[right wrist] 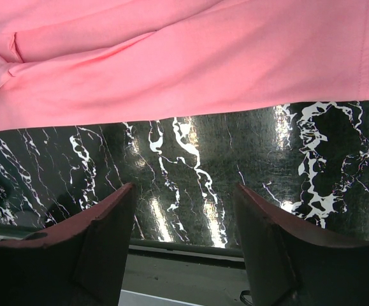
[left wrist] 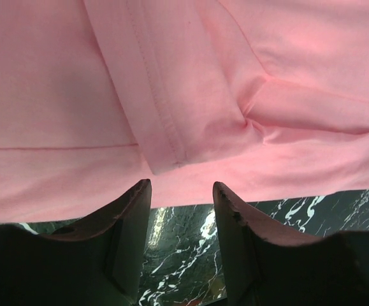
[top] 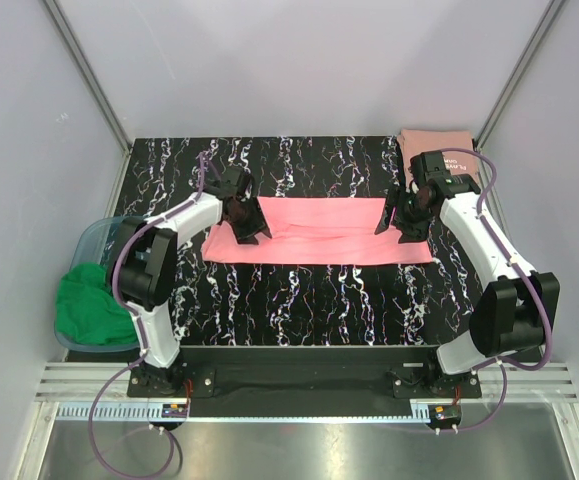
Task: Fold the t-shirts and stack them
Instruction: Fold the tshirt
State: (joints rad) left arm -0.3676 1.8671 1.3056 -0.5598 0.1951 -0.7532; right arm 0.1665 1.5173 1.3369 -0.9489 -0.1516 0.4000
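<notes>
Bright pink t-shirt lies flat on the marbled table, the left gripper and right gripper empty, jaws apart, at its ends; folded salmon t-shirt in the far right corner bears white lettering too small to read.

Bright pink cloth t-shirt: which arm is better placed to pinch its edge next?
Probably left: the left gripper, open, sits at the hem of the bright pink t-shirt; the right gripper, open, hangs above its right end.

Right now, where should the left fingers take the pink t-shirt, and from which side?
The pink t-shirt lies flat, so probably take its left edge, to the left of the left fingers, coming from the left and slipping one finger underneath.
</notes>
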